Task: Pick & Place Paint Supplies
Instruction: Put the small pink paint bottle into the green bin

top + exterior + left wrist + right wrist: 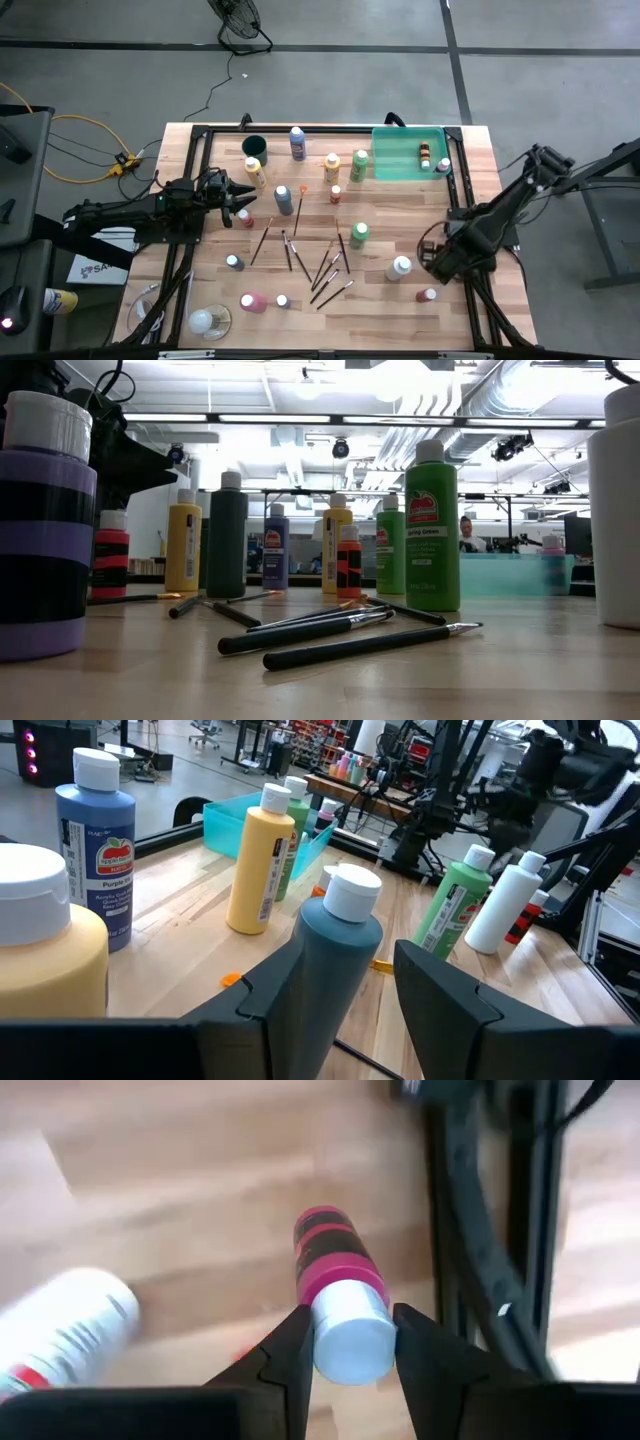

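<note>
Paint bottles and dark-handled brushes [315, 265] are scattered over the wooden table. My right gripper [352, 1355] points down near the table's right near corner [436, 284], shut on a small pink-red bottle [335, 1260] with a white cap. A white bottle [400, 268] stands just to its left. My left gripper [350, 1010] lies level at the table's left [250, 200], open, with nothing between its fingers. A grey-blue bottle [340, 960] stands upright a little ahead of it [284, 198], and a small red bottle [245, 215] stands beside it. My right gripper pinches the pink-red bottle's white cap [352, 1335] between its two fingers, one on each side. The fingers come from above, pointing down. The bottle's body hangs below the fingers with its base toward the table; I cannot tell whether the base is clear of the wood.
A translucent green tray [395, 165] with a couple of bottles in it stands at the far right, and a dark round cup [254, 146] at the far left. A dark frame rail [470, 1230] runs close beside the right gripper. Upright bottles [432, 530] crowd the table's middle.
</note>
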{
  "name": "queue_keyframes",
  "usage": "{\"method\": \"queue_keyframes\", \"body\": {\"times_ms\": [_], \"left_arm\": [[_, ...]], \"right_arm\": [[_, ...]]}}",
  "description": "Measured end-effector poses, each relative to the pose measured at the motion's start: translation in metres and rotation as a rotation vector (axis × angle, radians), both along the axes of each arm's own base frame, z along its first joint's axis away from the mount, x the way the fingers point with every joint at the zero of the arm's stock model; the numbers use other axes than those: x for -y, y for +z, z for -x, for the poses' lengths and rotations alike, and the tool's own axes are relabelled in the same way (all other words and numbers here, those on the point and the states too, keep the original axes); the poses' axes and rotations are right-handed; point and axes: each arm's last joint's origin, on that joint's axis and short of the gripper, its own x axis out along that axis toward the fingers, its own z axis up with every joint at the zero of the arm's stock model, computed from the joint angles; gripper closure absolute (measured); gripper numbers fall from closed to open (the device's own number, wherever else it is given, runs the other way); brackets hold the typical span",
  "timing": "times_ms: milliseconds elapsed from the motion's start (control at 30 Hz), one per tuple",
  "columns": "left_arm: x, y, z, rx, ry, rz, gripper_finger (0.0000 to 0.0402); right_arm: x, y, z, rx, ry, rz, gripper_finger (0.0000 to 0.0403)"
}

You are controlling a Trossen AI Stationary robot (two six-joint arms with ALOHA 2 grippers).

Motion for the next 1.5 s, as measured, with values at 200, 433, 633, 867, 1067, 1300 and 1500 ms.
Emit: {"method": "queue_keyframes", "body": {"times_ms": [200, 433, 633, 867, 1067, 1300, 1500], "left_arm": [[0.0, 0.0, 0.0, 0.0, 0.0, 0.0, 0.025], [0.0, 0.0, 0.0, 0.0, 0.0, 0.0, 0.025], [0.0, 0.0, 0.0, 0.0, 0.0, 0.0, 0.025], [0.0, 0.0, 0.0, 0.0, 0.0, 0.0, 0.025], [0.0, 0.0, 0.0, 0.0, 0.0, 0.0, 0.025], [0.0, 0.0, 0.0, 0.0, 0.0, 0.0, 0.025], [0.0, 0.0, 0.0, 0.0, 0.0, 0.0, 0.025]], "right_arm": [[0.034, 0.04, 0.011, 0.062, 0.067, 0.127, 0.0288], [0.08, 0.064, 0.007, 0.215, 0.164, 0.295, 0.0289], [0.12, 0.069, -0.001, 0.181, 0.196, 0.381, 0.029], [0.161, 0.071, -0.007, 0.194, 0.122, 0.458, 0.0289], [0.191, 0.071, -0.004, 0.177, 0.012, 0.498, 0.0289], [0.227, 0.061, -0.003, 0.099, -0.116, 0.486, 0.029], [0.253, 0.048, -0.001, 0.017, -0.195, 0.434, 0.0288]]}}
